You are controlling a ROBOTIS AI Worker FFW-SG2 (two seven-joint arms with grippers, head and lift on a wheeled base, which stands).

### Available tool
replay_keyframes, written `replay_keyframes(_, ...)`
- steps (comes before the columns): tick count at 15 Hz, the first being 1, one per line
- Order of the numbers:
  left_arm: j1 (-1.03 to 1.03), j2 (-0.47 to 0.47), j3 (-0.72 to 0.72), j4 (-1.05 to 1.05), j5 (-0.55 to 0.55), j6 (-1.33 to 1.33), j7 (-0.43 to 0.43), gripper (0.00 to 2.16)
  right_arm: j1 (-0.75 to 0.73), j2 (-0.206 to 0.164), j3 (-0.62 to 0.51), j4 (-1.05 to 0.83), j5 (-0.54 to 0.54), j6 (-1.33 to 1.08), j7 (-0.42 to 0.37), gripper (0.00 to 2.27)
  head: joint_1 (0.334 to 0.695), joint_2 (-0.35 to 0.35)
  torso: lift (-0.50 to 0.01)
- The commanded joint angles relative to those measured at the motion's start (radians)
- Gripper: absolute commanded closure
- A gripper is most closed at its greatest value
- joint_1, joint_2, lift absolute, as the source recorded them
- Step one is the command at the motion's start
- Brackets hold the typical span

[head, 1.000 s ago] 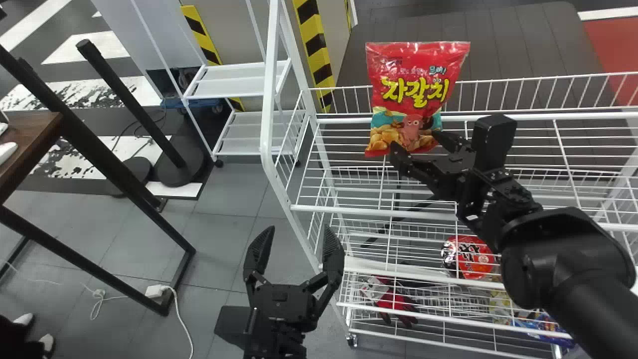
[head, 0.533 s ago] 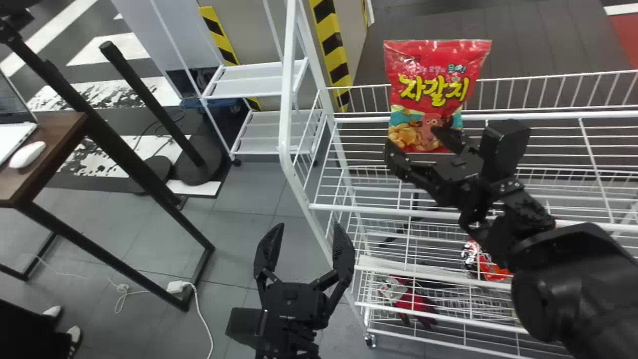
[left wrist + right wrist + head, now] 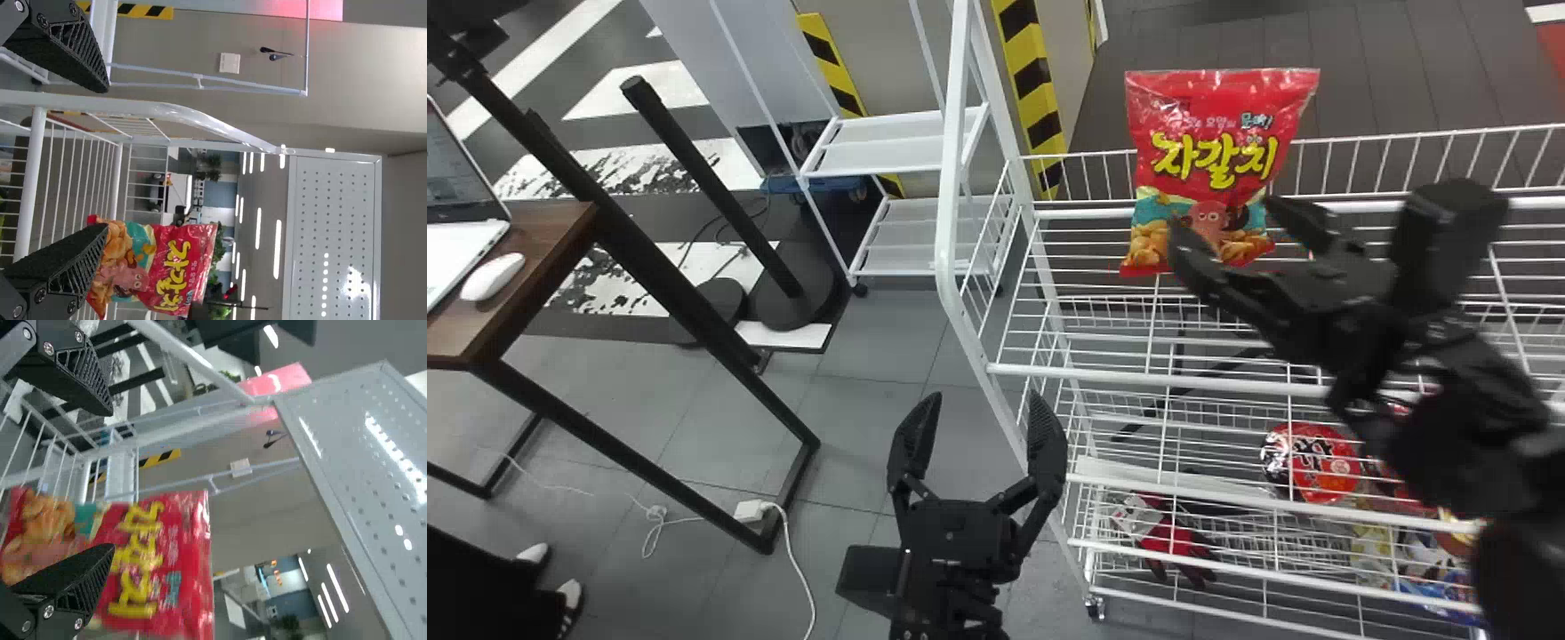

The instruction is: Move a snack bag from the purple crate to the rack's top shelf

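The snack bag (image 3: pixel 1218 169) stands on the top shelf of the white wire rack (image 3: pixel 1200 379), near the shelf's left end, its printed front facing the head view. Big yellow lettering runs across its red upper part, with a thinner line of pale writing above and a small teal patch of print to the right; below sit a teal band, a pink cartoon creature and golden snack pieces. The right gripper (image 3: pixel 1227 216) is right at the bag's lower part, its jaws wide apart; the right wrist view shows one finger (image 3: pixel 77 580) in front of the bag and the other well apart from it, with no grip on the bag. The left gripper (image 3: pixel 984 404) is in front of the rack's left end, low in the head view, jaws spread wide with nothing between them. Farther down in the rack, a round red package (image 3: pixel 1320 462) carries bold dark characters on its face, and a blue packet (image 3: pixel 1440 596) lies near the lower right, its print too small to make out. A red glove (image 3: pixel 1174 540) rests to their left.
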Motion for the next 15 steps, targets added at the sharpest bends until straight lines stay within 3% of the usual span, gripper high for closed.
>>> replay_keyframes(1, -0.003, 0.000, -0.008, -0.005, -0.003, 0.001, 0.000, 0.08, 0.143, -0.079, -0.123, -0.176, 0.032, 0.008, -0.001, 0.12, 0.695, 0.262, 0.001)
replay_keyframes(5, -0.003, 0.000, -0.019, -0.018, -0.003, 0.014, 0.000, 0.08, 0.421, -0.144, -0.310, -0.322, 0.096, -0.173, 0.047, 0.12, 0.695, 0.142, 0.001)
replay_keyframes(9, -0.003, -0.002, -0.041, -0.044, -0.011, 0.038, 0.003, 0.08, 0.603, -0.139, -0.372, -0.282, 0.132, -0.418, 0.085, 0.12, 0.695, 0.048, 0.001)
replay_keyframes(15, -0.012, -0.002, -0.108, -0.097, -0.038, 0.155, 0.015, 0.08, 0.637, -0.092, -0.407, -0.101, 0.182, -0.556, 0.102, 0.13, 0.695, -0.027, 0.001)
